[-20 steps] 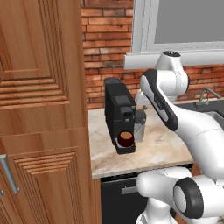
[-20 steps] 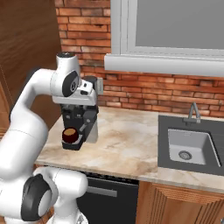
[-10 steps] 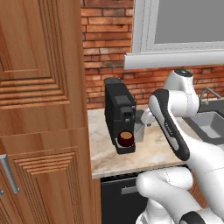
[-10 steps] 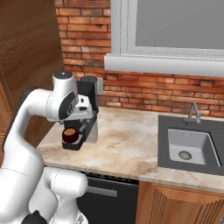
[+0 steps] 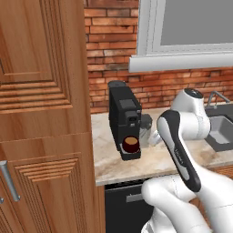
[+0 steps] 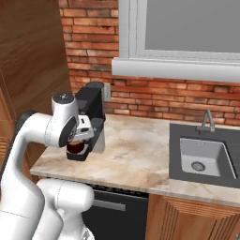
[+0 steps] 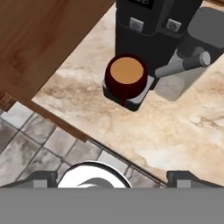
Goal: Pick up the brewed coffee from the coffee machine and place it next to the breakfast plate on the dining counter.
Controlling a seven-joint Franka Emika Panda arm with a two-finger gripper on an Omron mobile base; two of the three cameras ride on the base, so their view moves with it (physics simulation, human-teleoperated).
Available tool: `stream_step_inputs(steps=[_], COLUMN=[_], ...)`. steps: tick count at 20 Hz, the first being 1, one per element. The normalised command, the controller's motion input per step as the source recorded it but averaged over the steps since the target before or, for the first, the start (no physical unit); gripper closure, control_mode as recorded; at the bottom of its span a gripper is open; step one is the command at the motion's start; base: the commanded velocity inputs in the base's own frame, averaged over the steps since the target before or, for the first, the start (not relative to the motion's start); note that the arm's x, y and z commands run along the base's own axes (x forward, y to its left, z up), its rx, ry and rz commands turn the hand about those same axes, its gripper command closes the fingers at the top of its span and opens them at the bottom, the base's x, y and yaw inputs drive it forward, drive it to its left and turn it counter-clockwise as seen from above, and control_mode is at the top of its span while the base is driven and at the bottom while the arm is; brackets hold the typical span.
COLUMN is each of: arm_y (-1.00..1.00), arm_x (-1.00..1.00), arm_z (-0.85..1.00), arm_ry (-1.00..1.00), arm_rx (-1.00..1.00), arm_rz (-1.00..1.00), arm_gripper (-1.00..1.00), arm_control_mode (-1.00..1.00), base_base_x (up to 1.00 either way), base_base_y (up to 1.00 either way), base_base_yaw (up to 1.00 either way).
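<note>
The brewed coffee, a dark maroon mug (image 7: 126, 75) with brown liquid, stands on the drip tray of the black coffee machine (image 7: 153, 26). The mug (image 5: 130, 144) and machine (image 5: 124, 116) stand on the marble worktop beside the tall wooden cabinet. In the right base view, my hand (image 6: 83, 132) hangs just in front of the machine (image 6: 91, 110), above the mug (image 6: 77, 148). My gripper (image 7: 113, 178) is open, its fingertips (image 7: 41, 177) wide apart with nothing between them, and it sits a short way back from the mug. The breakfast plate and the dining counter are out of view.
The tall wooden cabinet (image 5: 41, 113) stands hard left of the machine. The marble worktop (image 6: 136, 157) runs right to a dark sink (image 6: 201, 159) with a faucet (image 6: 207, 119). A brick wall and a window sill (image 6: 178, 70) lie behind. Tiled floor (image 7: 39, 135) lies past the worktop's edge.
The arm has folded down and back, bringing the hand lower in front of the coffee machine. The mug has not moved.
</note>
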Motion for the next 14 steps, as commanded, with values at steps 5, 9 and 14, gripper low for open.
stream_step_inputs(steps=[5, 9, 14], arm_y=[0.11, 0.01, 0.00], arm_x=[-0.04, 0.00, 0.06], arm_z=[-0.35, -0.29, -0.15], arm_ry=[-0.06, -0.13, -0.06], arm_rx=[0.00, 0.00, 0.00], arm_rz=[0.10, 0.05, 0.00], arm_gripper=[-1.00, -1.00, -1.00], arm_control_mode=[-1.00, -1.00, -1.00], base_base_x=[0.00, 0.00, 0.00], base_base_y=[0.00, 0.00, 0.00], base_base_yaw=[0.00, 0.00, 0.00])
